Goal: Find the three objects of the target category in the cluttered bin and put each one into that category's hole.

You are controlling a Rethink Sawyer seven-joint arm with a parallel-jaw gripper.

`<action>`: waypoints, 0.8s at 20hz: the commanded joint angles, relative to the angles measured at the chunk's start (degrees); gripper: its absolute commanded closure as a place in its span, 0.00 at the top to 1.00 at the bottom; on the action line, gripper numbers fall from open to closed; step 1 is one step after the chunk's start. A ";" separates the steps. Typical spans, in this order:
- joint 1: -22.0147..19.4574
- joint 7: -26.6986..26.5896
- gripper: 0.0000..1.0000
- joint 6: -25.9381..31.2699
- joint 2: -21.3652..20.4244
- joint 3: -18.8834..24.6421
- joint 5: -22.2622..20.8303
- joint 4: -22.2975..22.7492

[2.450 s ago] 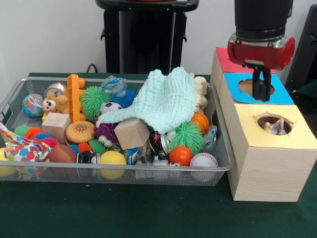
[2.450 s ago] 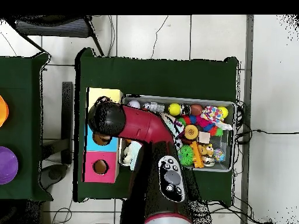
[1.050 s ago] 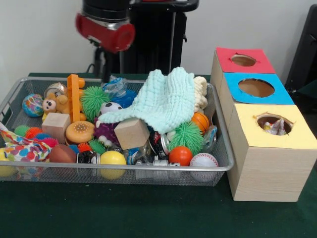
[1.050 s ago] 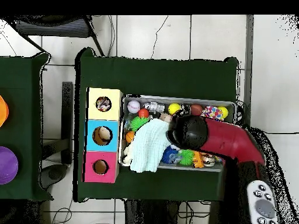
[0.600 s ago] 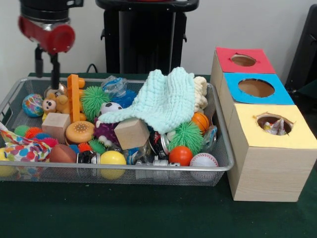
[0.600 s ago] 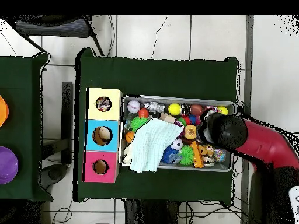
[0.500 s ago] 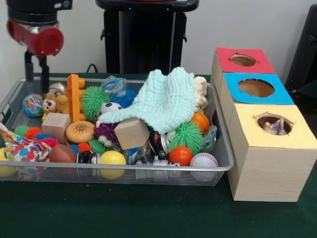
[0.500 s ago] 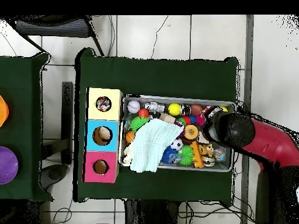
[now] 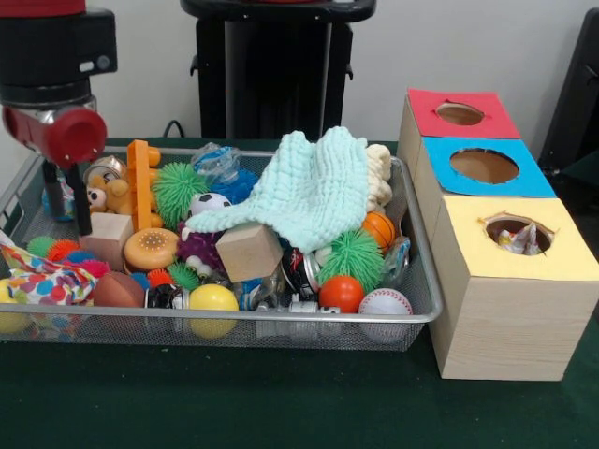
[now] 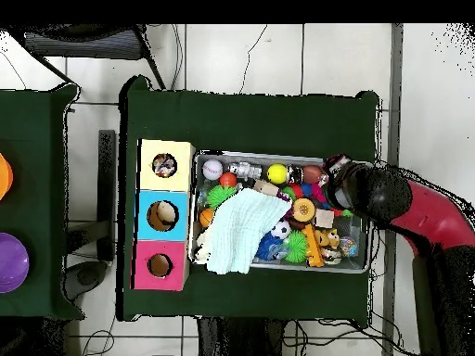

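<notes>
Front view | dark green table point(image 9: 281, 402) | white wall point(image 9: 421, 47) | jaws spread, empty

No readable text, label, brand, number or sign showed anywhere. The three-coloured wooden box with holes point(image 9: 505, 234) carried plain red, blue and yellow tops, nothing printed. The wire mesh bin point(image 9: 281, 323) bore no lettering, and any marks on the toys in it were too small to make out in either view.
</notes>
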 commanded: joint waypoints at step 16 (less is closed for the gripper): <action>0.85 -8.72 1.00 -4.54 -1.06 10.55 -7.09 -1.06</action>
